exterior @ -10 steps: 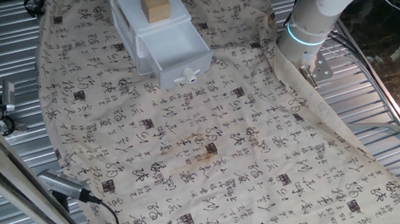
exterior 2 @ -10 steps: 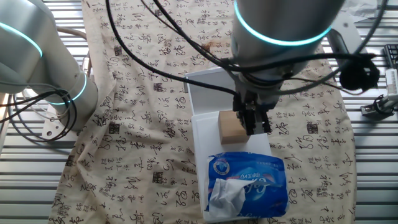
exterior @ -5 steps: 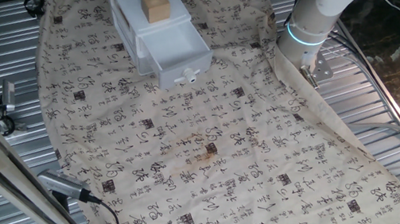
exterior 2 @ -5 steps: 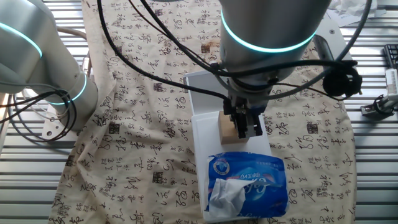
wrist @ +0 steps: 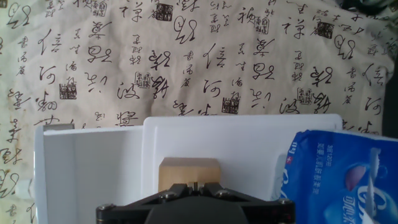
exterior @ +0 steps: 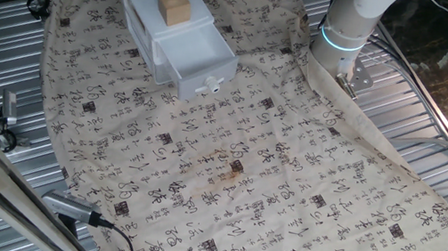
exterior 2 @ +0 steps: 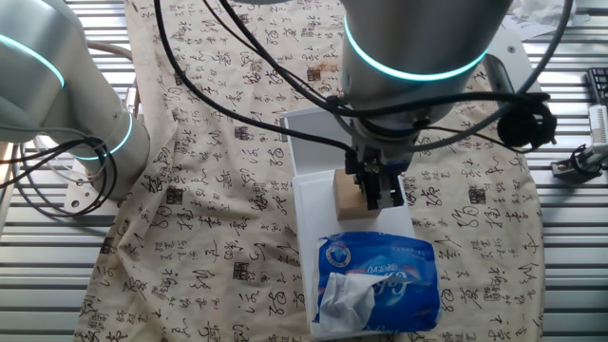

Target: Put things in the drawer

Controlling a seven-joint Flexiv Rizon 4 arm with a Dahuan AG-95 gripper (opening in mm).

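Over the last second we see the hand point(exterior 2: 380, 190) shift only slightly, right at the block, low over the cabinet point(exterior 2: 309, 223) top. In the last half second it barely shifts, so we read this as hovering with the fingers shut. The block has not moved: it sits upright on the cabinet roof, between the open drawer point(exterior 2: 302, 142) and the blue tissue pack point(exterior 2: 375, 280), not in the drawer yet. The hand's fingers overlap the block's right side in this fixed view. The hand view shows only the block point(wrist: 189, 169) top just ahead of the hand body, with the fingers shut and not holding it. Task-wise, the fingers must open before any pick and the placing is all left.

The tissue pack point(wrist: 348, 168) is just beside the block on one side, close enough to snag. The opposite side, towards the drawer, is bare white top. In the one fixed view the drawer point(exterior: 209, 76) is pulled well out with its knob point(exterior: 210, 84) facing the cloth point(exterior: 271, 169). Its tray looks open from above, and we see nothing in it. The block point(exterior: 175, 8) is near the cabinet's front edge, so we judge the carry to be short: lift, move out over the tray, lower. The cloth around the cabinet is free of other items, and the ribbed desk point(exterior: 2, 45) shows beyond it.
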